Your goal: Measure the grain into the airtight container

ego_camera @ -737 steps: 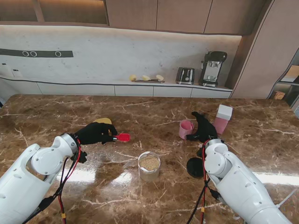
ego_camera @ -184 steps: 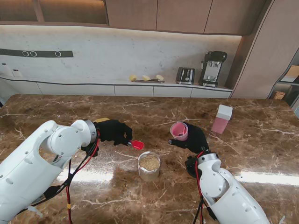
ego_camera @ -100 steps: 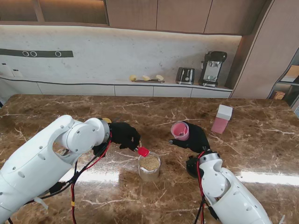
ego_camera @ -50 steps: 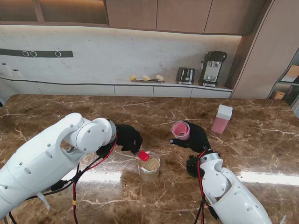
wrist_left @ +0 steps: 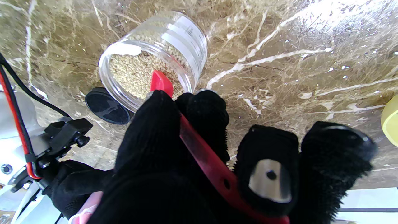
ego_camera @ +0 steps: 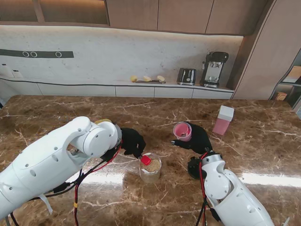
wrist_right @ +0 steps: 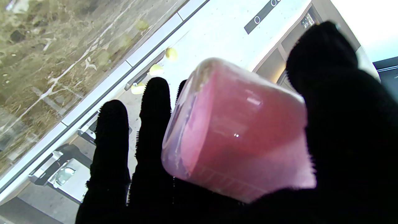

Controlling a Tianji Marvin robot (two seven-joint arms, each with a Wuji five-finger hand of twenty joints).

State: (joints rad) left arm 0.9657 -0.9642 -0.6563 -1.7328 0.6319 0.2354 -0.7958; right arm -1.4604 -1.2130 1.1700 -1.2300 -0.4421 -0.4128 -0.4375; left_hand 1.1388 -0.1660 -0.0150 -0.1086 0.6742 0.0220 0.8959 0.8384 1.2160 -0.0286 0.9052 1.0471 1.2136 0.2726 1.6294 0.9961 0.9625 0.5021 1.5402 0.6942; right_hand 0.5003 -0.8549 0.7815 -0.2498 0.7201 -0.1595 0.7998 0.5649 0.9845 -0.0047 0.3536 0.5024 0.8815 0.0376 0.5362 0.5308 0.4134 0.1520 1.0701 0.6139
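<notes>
A clear glass jar (ego_camera: 150,168) half full of tan grain stands on the marble table near me, in the middle. My left hand (ego_camera: 131,142) is shut on a red measuring spoon (ego_camera: 146,160), whose bowl dips into the jar's mouth; the left wrist view shows the spoon (wrist_left: 161,84) resting on the grain inside the jar (wrist_left: 155,59). To the right, my right hand (ego_camera: 197,140) is shut on a pink translucent cup (ego_camera: 182,131), held off the table with its mouth upward. In the right wrist view the cup (wrist_right: 236,130) sits between thumb and fingers.
A black round lid (ego_camera: 195,168) lies right of the jar, seen also as a lid (wrist_left: 107,106) by the jar's base. A pink container with a white lid (ego_camera: 223,119) stands far right. A yellow object (ego_camera: 104,122) peeks behind my left arm.
My left hand carried the red spoon right and toward me, from left of the jar to its mouth, dipping the bowl in. The right hand lifted the pink cup and holds it still.
</notes>
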